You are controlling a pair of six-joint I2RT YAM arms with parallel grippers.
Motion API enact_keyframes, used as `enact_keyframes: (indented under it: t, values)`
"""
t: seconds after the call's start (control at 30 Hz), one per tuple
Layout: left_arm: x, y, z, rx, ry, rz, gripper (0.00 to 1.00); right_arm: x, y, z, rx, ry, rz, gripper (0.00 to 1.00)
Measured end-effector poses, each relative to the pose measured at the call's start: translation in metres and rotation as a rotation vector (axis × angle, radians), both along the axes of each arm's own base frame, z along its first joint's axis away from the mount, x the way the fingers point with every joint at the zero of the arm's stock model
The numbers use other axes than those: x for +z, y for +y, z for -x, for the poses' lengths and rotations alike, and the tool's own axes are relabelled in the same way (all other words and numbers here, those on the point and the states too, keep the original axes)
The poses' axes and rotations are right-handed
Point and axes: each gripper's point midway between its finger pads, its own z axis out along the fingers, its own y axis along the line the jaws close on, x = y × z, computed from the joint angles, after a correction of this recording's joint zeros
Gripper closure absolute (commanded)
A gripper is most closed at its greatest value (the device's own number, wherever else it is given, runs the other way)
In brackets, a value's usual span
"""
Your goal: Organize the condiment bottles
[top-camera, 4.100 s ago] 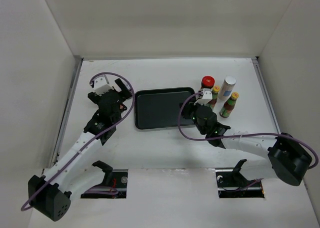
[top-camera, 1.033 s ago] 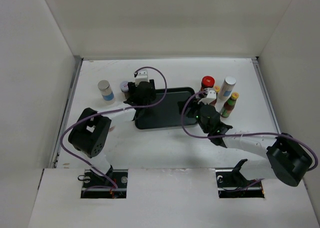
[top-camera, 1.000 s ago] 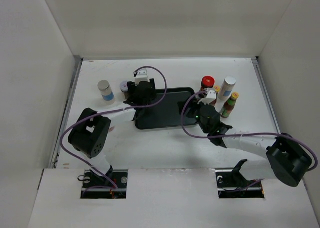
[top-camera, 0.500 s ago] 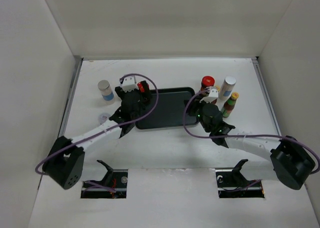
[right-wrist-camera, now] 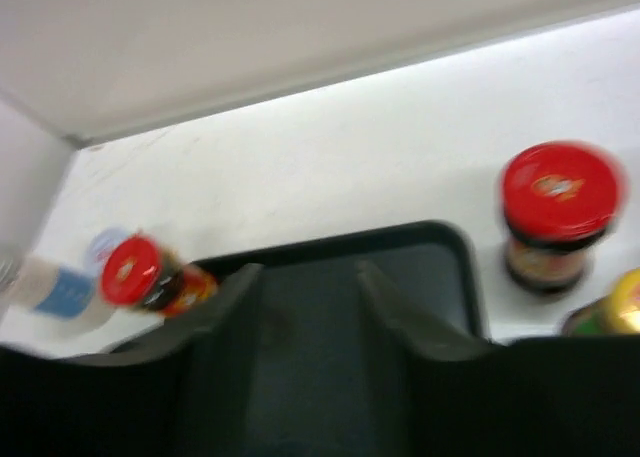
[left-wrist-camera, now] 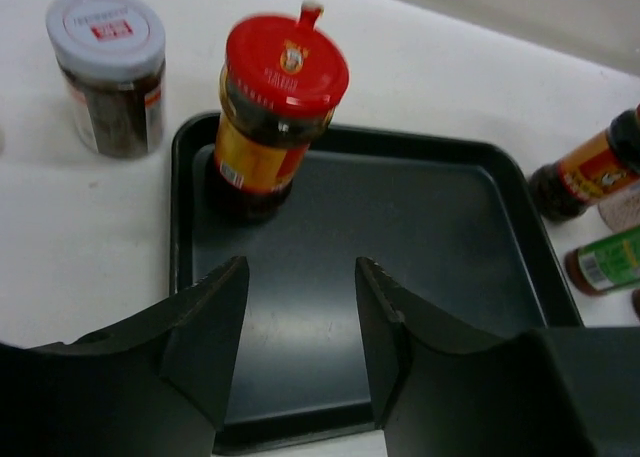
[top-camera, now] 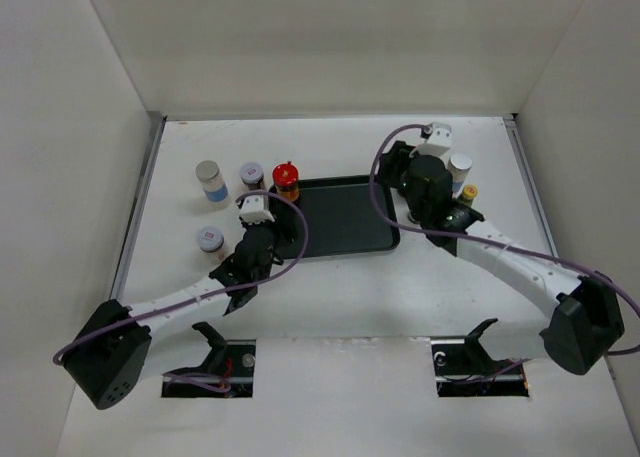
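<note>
Left wrist camera looks down on the left gripper point(left-wrist-camera: 302, 277). Its two fingers are apart and nothing is between them. Just past the fingers, a red-capped jar point(left-wrist-camera: 283, 107) stands upright inside the black tray point(left-wrist-camera: 420, 247), in the far left corner. A grey-lidded jar point(left-wrist-camera: 108, 67) stands on the white table point(left-wrist-camera: 450, 77), just outside that corner.

Seen from the top, a white cylinder point(top-camera: 209, 180) stands to the left of that grey-lidded jar. A second grey-lidded jar point(top-camera: 210, 240) stands nearer the arm bases. Both are on the table, not in the tray. The right arm point(top-camera: 500, 257) reaches to the far right corner of the tray. Right beside it are a second white cylinder point(top-camera: 460, 165) and a green bottle point(top-camera: 467, 193) with a yellow cap.

The right wrist picture is blurry. The right gripper point(right-wrist-camera: 308, 277) also has its fingers apart and holds nothing. It hangs over the tray. A second red-capped jar point(right-wrist-camera: 558, 212) stands on the table, just to the right of the tray.
</note>
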Motion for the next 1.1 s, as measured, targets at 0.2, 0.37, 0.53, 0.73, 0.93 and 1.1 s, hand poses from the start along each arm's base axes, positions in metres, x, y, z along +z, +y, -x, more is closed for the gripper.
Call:
enact_keyframes:
  t: [0.2,0.37,0.53,0.73,0.93,1.1]
  values:
    - [-0.018,0.012,0.008,-0.004,0.021,0.034,0.52,0.008,-0.051,-0.044,-0.174,0.086,0.191,0.17]
    - [-0.001,0.021,0.005,0.016,-0.028,0.113,0.52,-0.004,-0.081,-0.075,-0.201,0.209,0.303,0.12]
    - [0.000,0.022,0.003,0.007,-0.023,0.154,0.52,-0.020,-0.096,-0.090,-0.158,0.331,0.356,0.08]
    - [-0.006,0.022,0.002,0.000,-0.001,0.181,0.52,-0.051,-0.098,-0.085,-0.075,0.459,0.391,0.05]
    - [-0.010,0.019,0.002,-0.015,0.014,0.188,0.52,-0.086,-0.091,-0.080,-0.008,0.560,0.412,0.03]
    - [-0.013,0.017,0.002,-0.019,0.023,0.189,0.52,-0.105,-0.089,-0.079,0.013,0.609,0.431,0.01]
